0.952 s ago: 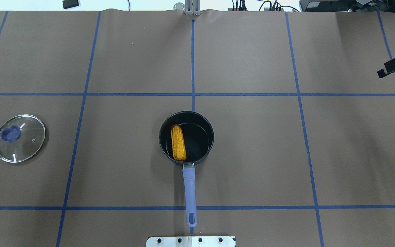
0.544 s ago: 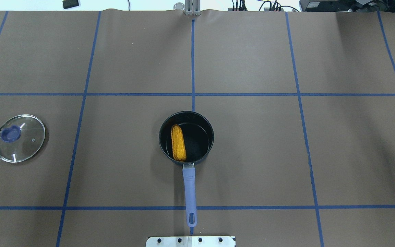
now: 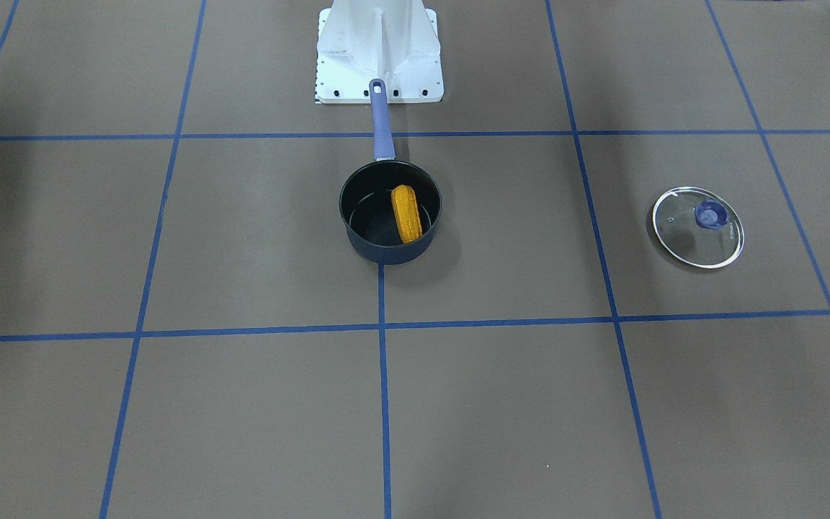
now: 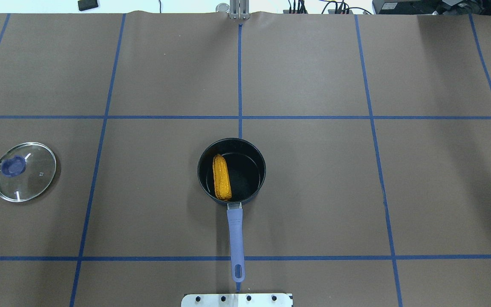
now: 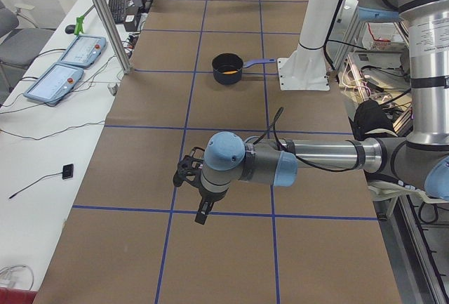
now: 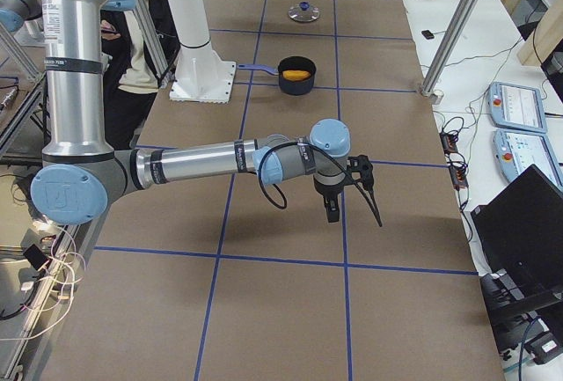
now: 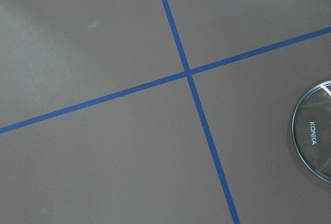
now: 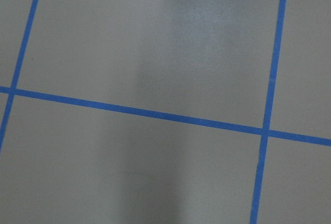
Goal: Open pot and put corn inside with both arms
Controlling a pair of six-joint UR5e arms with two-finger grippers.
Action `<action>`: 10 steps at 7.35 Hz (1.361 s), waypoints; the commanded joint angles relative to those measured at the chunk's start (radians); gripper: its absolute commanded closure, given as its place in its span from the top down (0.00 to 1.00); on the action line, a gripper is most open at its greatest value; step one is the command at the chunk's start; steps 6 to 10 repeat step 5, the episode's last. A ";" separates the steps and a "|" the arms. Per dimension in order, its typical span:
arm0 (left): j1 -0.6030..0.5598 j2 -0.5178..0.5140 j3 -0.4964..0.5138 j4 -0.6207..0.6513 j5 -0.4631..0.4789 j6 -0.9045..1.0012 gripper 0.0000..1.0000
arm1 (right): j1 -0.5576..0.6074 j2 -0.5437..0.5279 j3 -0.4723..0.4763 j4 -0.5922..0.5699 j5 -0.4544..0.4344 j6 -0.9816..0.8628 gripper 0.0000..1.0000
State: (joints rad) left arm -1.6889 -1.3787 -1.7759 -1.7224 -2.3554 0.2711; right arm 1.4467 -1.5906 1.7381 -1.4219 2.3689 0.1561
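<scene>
Okay, Sam, what room do I have around the pot (image 4: 231, 141)?

Brown paper (image 4: 313, 192) on every side, out to the blue tape (image 4: 240, 76) grid. I see the pot open on the centre line, its handle (image 4: 235, 236) pointing back at the base plate (image 4: 237, 299), tip just short of it.

And the corn (image 4: 222, 178)?

Inside the pot, lying along its left wall, in line with the handle.

What else is on the table?

The glass lid (image 4: 24, 171), flat on the paper, well off to my left near that end. Its rim with the KONKA print shows at the edge of the left wrist view.

Where are the arms?

The left arm (image 5: 316, 155) and the right arm (image 6: 193, 163) each stretch high over the paper at their own table end, well apart from the pot. I get the left gripper (image 5: 202, 213) and the right gripper (image 6: 339, 205) from the side cameras only, and both have their jaws apart.

And past the long edge?

A white bench (image 5: 42, 142) with two pendants (image 5: 74, 50), and an aluminium post (image 5: 106, 16) at the table's border.
</scene>
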 commanded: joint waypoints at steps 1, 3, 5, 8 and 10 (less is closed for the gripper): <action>0.000 0.004 0.000 -0.011 -0.001 0.000 0.98 | 0.001 -0.009 -0.009 -0.009 0.004 -0.001 1.00; -0.002 0.007 -0.002 -0.014 -0.001 0.000 0.98 | 0.001 -0.003 -0.017 -0.008 0.001 -0.003 1.00; 0.000 0.021 -0.005 -0.016 -0.002 0.000 0.98 | 0.001 0.001 -0.017 -0.009 0.003 -0.001 1.00; 0.000 0.021 -0.005 -0.016 -0.002 0.000 0.98 | 0.001 0.001 -0.017 -0.009 0.003 -0.001 1.00; 0.000 0.021 -0.005 -0.016 -0.002 0.000 0.98 | 0.001 0.001 -0.017 -0.009 0.003 -0.001 1.00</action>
